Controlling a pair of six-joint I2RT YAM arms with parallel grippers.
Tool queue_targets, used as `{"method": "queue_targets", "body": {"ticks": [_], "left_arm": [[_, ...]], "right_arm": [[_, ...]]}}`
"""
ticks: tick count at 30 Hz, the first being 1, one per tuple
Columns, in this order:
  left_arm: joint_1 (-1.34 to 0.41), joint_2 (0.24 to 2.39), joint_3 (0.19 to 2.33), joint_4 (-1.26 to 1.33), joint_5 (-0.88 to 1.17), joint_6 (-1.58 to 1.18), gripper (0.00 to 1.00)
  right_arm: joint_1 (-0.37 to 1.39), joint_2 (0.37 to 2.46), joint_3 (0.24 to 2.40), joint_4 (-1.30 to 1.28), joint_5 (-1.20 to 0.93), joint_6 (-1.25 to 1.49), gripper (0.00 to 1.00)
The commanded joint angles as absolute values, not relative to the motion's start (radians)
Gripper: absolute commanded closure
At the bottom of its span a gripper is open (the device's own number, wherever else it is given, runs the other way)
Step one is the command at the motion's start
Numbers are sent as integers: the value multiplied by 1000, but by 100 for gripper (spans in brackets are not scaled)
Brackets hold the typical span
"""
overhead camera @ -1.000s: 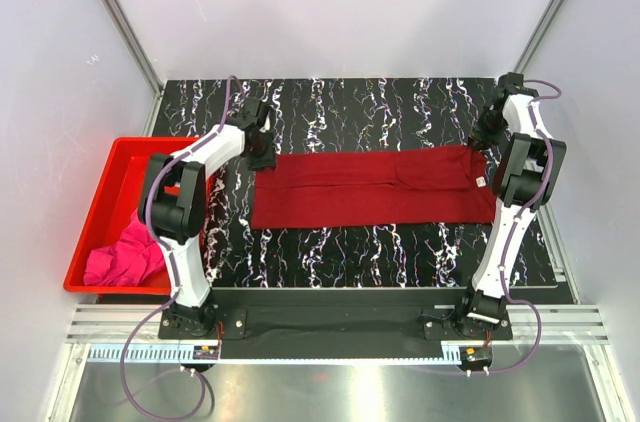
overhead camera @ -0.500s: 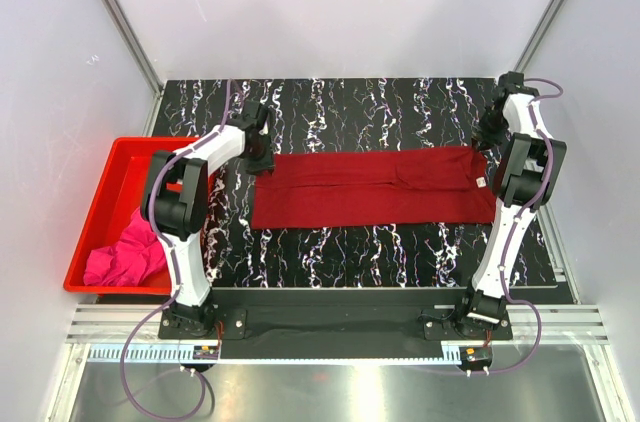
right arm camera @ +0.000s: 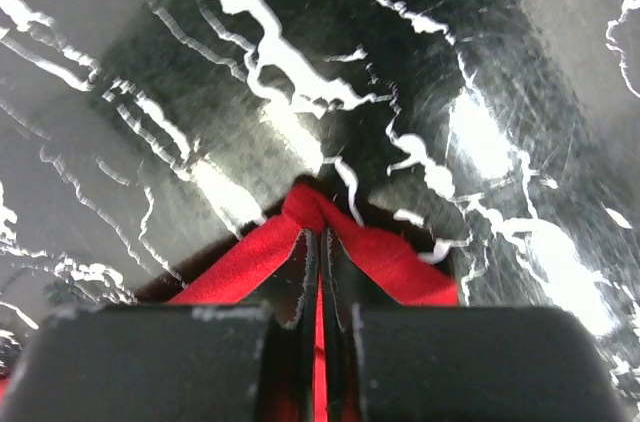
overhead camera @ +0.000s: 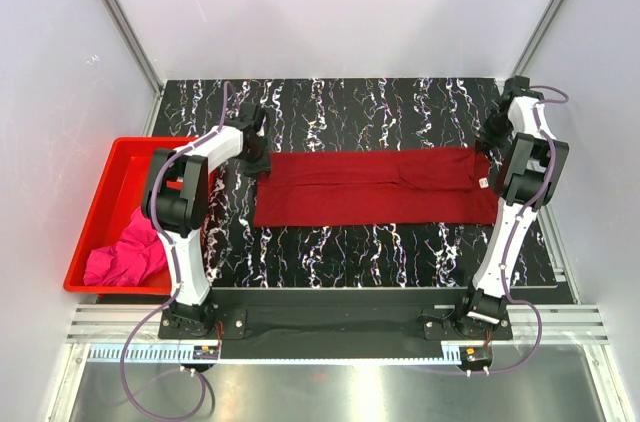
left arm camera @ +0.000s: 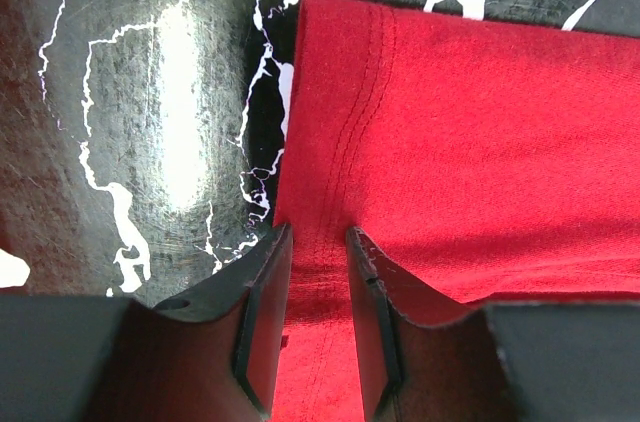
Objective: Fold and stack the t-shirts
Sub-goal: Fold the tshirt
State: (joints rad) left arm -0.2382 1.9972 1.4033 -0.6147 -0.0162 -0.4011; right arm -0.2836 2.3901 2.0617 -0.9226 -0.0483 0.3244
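The dark crimson t-shirt (overhead camera: 375, 187) lies on the black marbled table as a long flat strip running left to right, its small white neck label (overhead camera: 481, 182) near the right end. My left gripper (overhead camera: 257, 154) is at the strip's far left corner. In the left wrist view its jaws (left arm camera: 317, 237) stand a little apart over the flat hem of the shirt (left arm camera: 470, 152). My right gripper (overhead camera: 488, 137) is at the far right corner, and in the right wrist view (right arm camera: 322, 237) it is shut on a pinched fold of the shirt (right arm camera: 385, 257). The magenta pink t-shirt (overhead camera: 125, 257) lies crumpled in the bin.
A red plastic bin (overhead camera: 120, 149) sits off the table's left edge. Grey walls and metal frame posts stand close on both sides and behind. Bare marbled tabletop (overhead camera: 380, 107) shows behind and in front of the shirt.
My right gripper has shifted slightly to the right with the shirt's corner. The shirt's left edge has slid a little to the right. My left gripper has barely moved.
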Motion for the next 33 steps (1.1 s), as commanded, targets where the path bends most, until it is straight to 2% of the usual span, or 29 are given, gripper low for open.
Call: {"method": "queue_targets", "body": {"ticks": [1,7,12,15,17,19,20,23,26,29,33], "left_arm": [[-232,2017,1394,-614,-52,-402,65],[-232,2023,1405,-626,-55,-393,65],[-244,1933,1364,-623,-87,-382,62],[-259,1826,1342,-640,-101,-385,57],[-278,1746,1332,-664,-95,-391,50],[-293,1689,1322,-701,-103,-396,47],[-296,1628,1318,-709,-104,-396,44],[-298,1518,1302,-735,-106,-397,41],[-299,1453,1307,-756,-106,-385,41],[-298,1379,1309,-769,-109,-379,39],[-298,1309,1287,-762,-81,-391,39]], "right_arm": [[-296,2425,2112,-884,-92,365,100],[-276,2500,2235,-887,-161,370,100],[-230,2594,2420,-888,-181,436,92],[-218,2657,2597,-928,-181,494,79],[-212,2675,2708,-992,-167,515,71],[-206,2646,2729,-1066,-94,518,61],[-203,2581,2686,-1078,-63,515,52],[-180,2408,2521,-1095,61,474,42],[-119,2286,2392,-1130,135,454,41],[-52,2218,2295,-1198,195,500,36],[84,2122,2064,-1146,94,647,32]]}}
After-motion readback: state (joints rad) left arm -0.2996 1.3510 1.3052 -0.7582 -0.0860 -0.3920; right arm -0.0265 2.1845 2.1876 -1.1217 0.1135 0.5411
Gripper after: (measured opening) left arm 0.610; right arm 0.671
